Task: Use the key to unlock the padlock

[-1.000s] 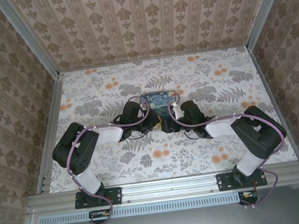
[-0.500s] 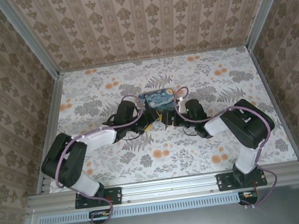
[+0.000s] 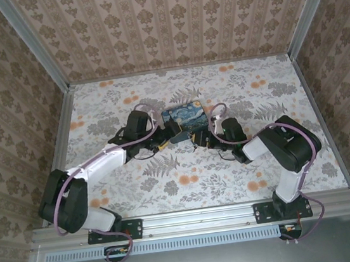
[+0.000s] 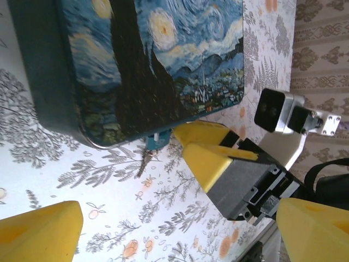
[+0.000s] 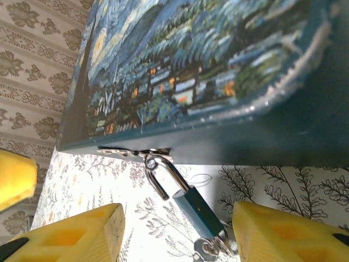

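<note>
Padlock [image 5: 195, 212] lies on the table [image 3: 272, 87] against the near side of the box [image 3: 185, 118], between my two grippers, and the right one is the nearer.

Left gripper [image 4: 177, 218]: jaws spread wide with nothing between them, standing off just left of the padlock. Centre: the thin shackle is hooked through the box's hasp. The body's long axis runs out from the box toward the table's near edge, and the key [image 5: 210, 248] is seated in the end away from the box. One shackle leg appears clear of the body, but I cannot confirm this. Right gripper [image 5: 179, 214]: jaws apart and straddling the body, with no grip evident. The key head lies just beside one finger, and I cannot tell whether they touch. In my judgement any turn of the key falls to the right jaws.
</note>
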